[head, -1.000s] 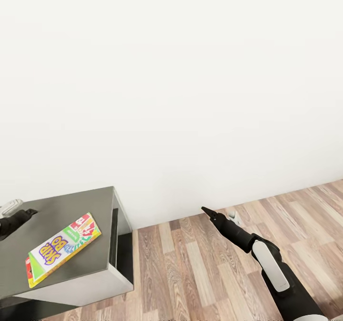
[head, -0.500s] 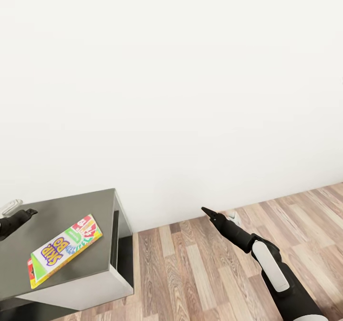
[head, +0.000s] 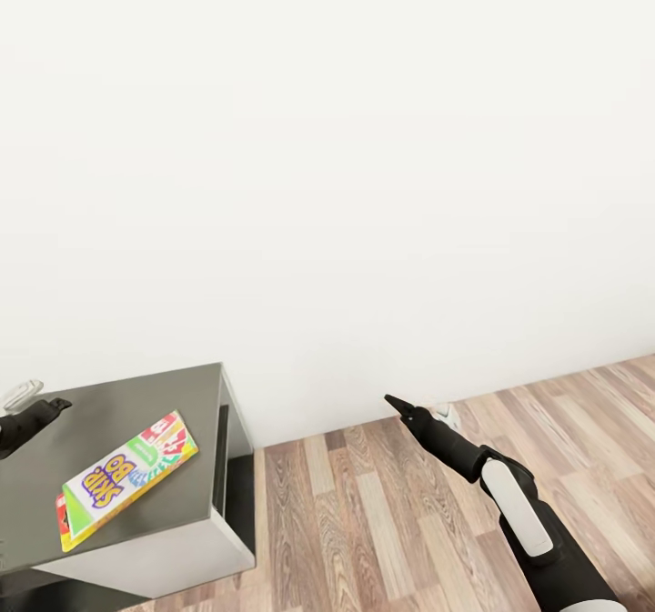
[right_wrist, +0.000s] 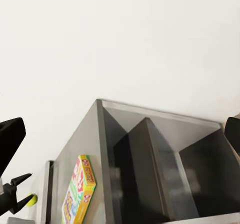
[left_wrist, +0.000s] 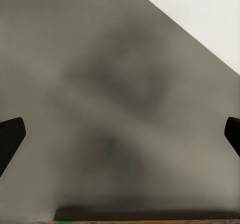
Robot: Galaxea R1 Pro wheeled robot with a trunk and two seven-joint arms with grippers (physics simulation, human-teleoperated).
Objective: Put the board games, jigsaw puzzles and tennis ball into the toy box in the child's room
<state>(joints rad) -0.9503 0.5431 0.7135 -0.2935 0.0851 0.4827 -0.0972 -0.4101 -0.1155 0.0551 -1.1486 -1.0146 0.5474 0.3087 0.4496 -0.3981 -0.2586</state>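
Left gripper [head: 36, 406], head view: at the far left edge, over the dark grey top of the low cabinet [head: 136, 394]; arm cut off by the frame, jaw state not readable there. Left wrist view: two dark fingertips [left_wrist: 10, 136] sit at opposite edges w/ blurred grey cabinet top between them, so jaws are spread wide and hold nothing. Board game [head: 127, 476]: thin flat rectangular box, lying flat on the cabinet top near its front, skewed to the cabinet edges; yellow edge, green band, white panel w/ purple-and-yellow "SKIP BO" lettering, red corners w/ numerals too small to read. Right wrist view shows the same board game [right_wrist: 79, 191] edge-on on the cabinet, plus the cabinet's open side w/ dark compartments split by a divider; contents too dark to make out. Small yellow-green round object [right_wrist: 31, 200] near a dark pointed gripper tip, partly cut off; identity uncertain. Right gripper [head: 400, 405], head view: held over the wood floor [head: 364, 512], well apart from the cabinet, pointing at the white wall [head: 346, 157]; fingertips [right_wrist: 11, 139] in wrist view stand at opposite edges, spread, empty.
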